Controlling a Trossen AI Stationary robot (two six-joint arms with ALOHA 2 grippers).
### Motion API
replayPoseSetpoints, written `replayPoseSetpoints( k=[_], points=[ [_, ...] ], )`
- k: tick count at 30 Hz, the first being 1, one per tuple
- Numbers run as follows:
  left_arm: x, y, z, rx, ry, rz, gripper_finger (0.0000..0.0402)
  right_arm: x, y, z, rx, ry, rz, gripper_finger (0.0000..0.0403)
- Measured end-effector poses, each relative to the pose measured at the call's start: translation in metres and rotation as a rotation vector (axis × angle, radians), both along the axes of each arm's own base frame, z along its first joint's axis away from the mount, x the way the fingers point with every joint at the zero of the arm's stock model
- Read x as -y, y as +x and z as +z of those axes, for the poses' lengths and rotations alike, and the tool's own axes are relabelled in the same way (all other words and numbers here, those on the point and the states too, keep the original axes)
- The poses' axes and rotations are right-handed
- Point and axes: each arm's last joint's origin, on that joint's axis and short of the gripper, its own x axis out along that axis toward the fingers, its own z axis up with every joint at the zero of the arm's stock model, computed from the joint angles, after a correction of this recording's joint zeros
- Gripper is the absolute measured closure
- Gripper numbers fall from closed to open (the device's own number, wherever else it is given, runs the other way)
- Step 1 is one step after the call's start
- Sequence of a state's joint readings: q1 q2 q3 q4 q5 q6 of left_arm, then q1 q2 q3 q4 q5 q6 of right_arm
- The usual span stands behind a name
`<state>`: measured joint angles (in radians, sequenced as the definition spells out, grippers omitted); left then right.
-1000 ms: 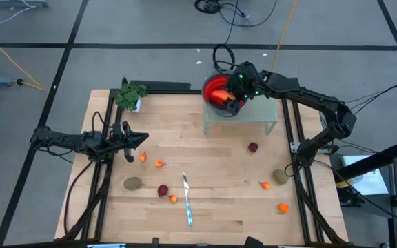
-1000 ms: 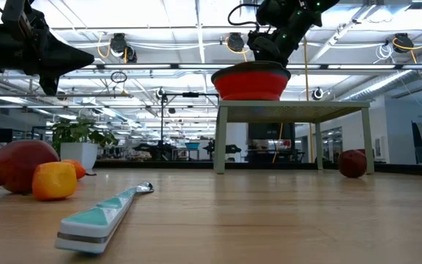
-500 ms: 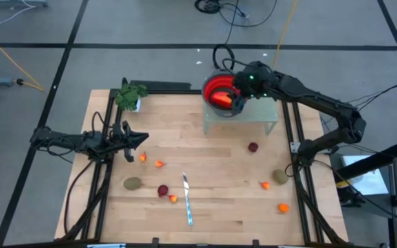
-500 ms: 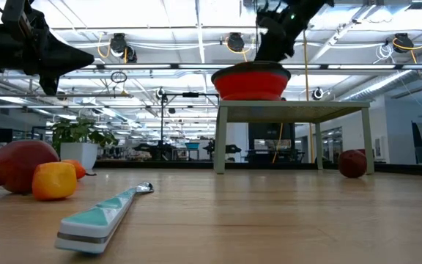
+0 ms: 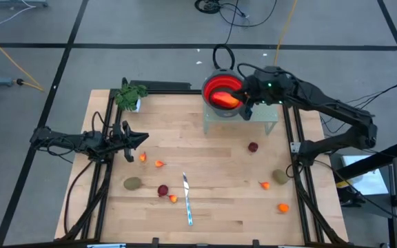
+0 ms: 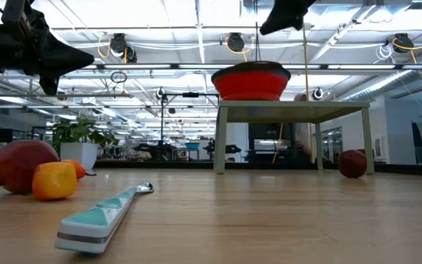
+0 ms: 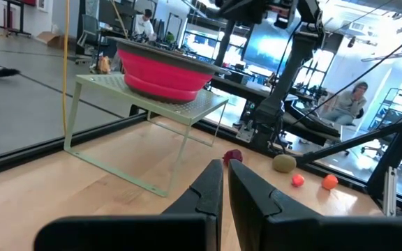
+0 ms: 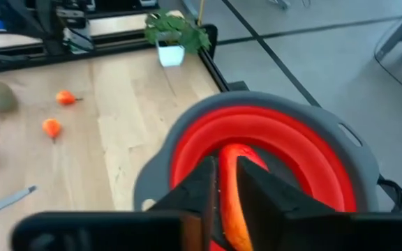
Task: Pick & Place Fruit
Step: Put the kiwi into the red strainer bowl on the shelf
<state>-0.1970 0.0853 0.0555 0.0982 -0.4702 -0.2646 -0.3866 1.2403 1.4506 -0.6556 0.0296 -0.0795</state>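
Note:
A red bowl [image 5: 216,86] stands on a pale green stand [image 5: 260,118] at the table's far side. A long orange-red fruit piece [image 8: 237,202] lies inside it. My right gripper [image 5: 245,105] hovers shut above the bowl's right rim, holding nothing. Loose on the table lie dark red balls [image 5: 253,147] [image 5: 163,190], kiwi-like ovals [image 5: 280,176] [image 5: 132,183] and several small orange bits [image 5: 283,207]. At the table's left, my left gripper [image 5: 128,142] hangs shut and empty above the wood.
A silver knife [image 5: 186,200] lies near the table's front middle. A green plant in a white pot [image 5: 129,95] stands at the far left corner. Black rails [image 5: 296,148] run along the table's left and right sides.
My right gripper has risen from inside the red bowl and drawn toward the table's right edge. Its fingers have shut. The long orange-red piece stays lying in the bowl.

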Motion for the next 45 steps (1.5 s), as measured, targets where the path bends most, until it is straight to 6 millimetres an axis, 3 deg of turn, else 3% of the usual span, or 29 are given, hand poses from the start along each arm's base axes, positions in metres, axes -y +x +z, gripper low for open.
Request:
replayPoseSetpoints(
  k=[4,9,19,31,45],
  points=[
    [0.0,0.0,0.0,0.0,0.0,0.0,0.0378,-0.008,-0.004,0.005,0.019,-0.015,0.027,0.0398],
    [0.0,0.0,0.0,-0.001,0.0,0.001,0.0378,-0.011,-0.009,0.004,0.067,-0.016,0.028,0.0397],
    [0.0,0.0,0.0,0.001,-0.001,0.001,0.0378,-0.024,-0.027,-0.032,0.127,0.07,0.058,0.0402],
    [0.0,0.0,0.0,0.002,-0.002,0.0,0.0378,-0.048,-0.071,-0.063,0.29,0.125,0.07,0.0402],
    [0.0,0.0,0.0,0.004,-0.004,0.0,0.0378,-0.065,-0.115,-0.066,0.429,0.098,0.109,0.0403]
  ],
)
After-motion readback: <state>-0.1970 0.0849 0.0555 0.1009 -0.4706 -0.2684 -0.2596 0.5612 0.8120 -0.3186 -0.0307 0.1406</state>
